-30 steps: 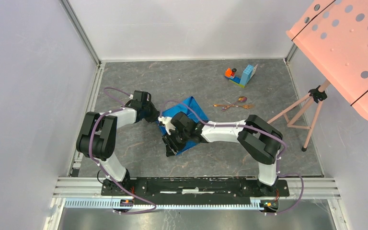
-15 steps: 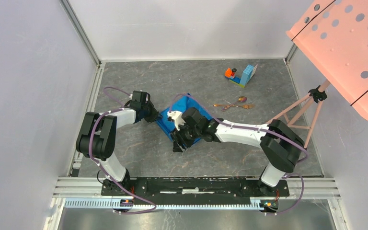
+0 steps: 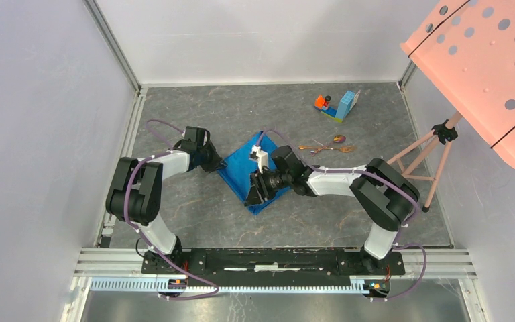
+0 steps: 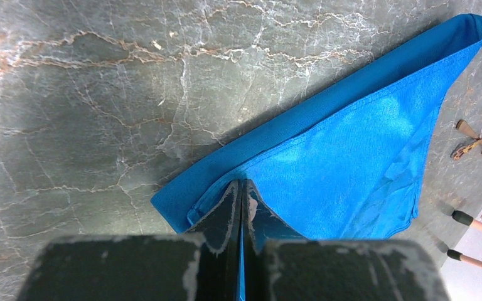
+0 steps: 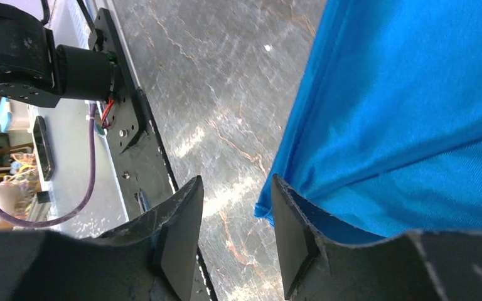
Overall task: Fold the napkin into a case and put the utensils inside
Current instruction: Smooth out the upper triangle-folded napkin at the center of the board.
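The bright blue napkin [image 3: 243, 168] lies folded in a diamond shape in the middle of the table. My left gripper [image 3: 218, 163] is shut on its left edge; in the left wrist view the napkin [image 4: 351, 150] spreads away from the closed jaws [image 4: 241, 188] and a strip of cloth shows between them. My right gripper [image 3: 252, 198] is open at the napkin's near corner. In the right wrist view the napkin's corner shows between the jaws [image 5: 235, 207], with the rest of it against the right finger's outer side. The copper utensils [image 3: 327, 146] lie right of the napkin, also seen in the left wrist view [image 4: 477, 141].
An orange-and-blue toy block piece [image 3: 338, 106] stands at the back. A pink perforated board on a tripod [image 3: 436, 144] stands at the right edge. The arms' black base rail [image 5: 125, 125] runs along the near edge.
My right gripper has risen a little and shifted slightly toward the back of the table. The napkin now lies flatter and more spread. My left gripper has held its place.
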Controlling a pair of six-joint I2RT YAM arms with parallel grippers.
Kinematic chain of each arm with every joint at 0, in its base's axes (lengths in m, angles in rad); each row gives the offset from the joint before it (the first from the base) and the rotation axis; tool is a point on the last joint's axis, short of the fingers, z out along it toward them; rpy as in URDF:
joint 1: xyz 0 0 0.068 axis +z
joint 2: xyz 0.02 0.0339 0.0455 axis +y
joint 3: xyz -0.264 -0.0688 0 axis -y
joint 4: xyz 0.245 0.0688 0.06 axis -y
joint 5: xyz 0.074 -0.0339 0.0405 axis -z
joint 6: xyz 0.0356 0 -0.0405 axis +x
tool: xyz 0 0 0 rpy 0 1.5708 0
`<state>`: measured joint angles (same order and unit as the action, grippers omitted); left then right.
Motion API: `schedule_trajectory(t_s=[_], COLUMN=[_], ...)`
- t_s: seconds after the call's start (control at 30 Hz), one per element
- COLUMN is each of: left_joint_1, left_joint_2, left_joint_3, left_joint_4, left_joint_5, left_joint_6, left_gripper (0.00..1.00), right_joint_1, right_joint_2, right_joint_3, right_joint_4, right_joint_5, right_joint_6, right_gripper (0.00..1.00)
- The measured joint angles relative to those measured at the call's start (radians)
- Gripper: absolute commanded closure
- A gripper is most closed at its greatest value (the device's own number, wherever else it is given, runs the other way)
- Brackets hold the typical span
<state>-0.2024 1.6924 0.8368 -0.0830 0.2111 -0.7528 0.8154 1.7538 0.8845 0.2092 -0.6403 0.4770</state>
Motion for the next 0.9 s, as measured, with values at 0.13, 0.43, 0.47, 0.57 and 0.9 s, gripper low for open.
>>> schedule_trajectory(t_s=[0.13, 0.43, 0.47, 0.57, 0.9], left_joint_1=[0.0, 0.0, 0.0, 0.0, 0.0], left_joint_2=[0.0, 0.0, 0.0, 0.0, 0.0], left_joint_3=[0.002, 0.002, 0.002, 0.002, 0.002], left_joint_4=[-0.008, -0.009, -0.009, -0.009, -0.01], left_joint_5=[0.001, 0.002, 0.002, 0.002, 0.002], left_joint_6=[0.001, 0.002, 0.002, 0.002, 0.002], left_gripper=[0.98, 0.98, 0.98, 0.98, 0.98], right_joint_1=[-0.006, -0.011, -0.01, -0.007, 0.001], right_joint_2=[0.015, 0.015, 0.015, 0.02, 0.047], right_joint_3=[-0.043, -0.067, -0.074, -0.097, -0.117], right_joint_4=[0.03, 0.07, 0.083, 0.124, 0.21], right_joint_5=[-0.006, -0.01, -0.014, -0.03, -0.07], right_joint_6=[0.024, 0.032, 0.04, 0.071, 0.138], right_gripper=[0.49, 0.52, 0.52, 0.56, 0.58])
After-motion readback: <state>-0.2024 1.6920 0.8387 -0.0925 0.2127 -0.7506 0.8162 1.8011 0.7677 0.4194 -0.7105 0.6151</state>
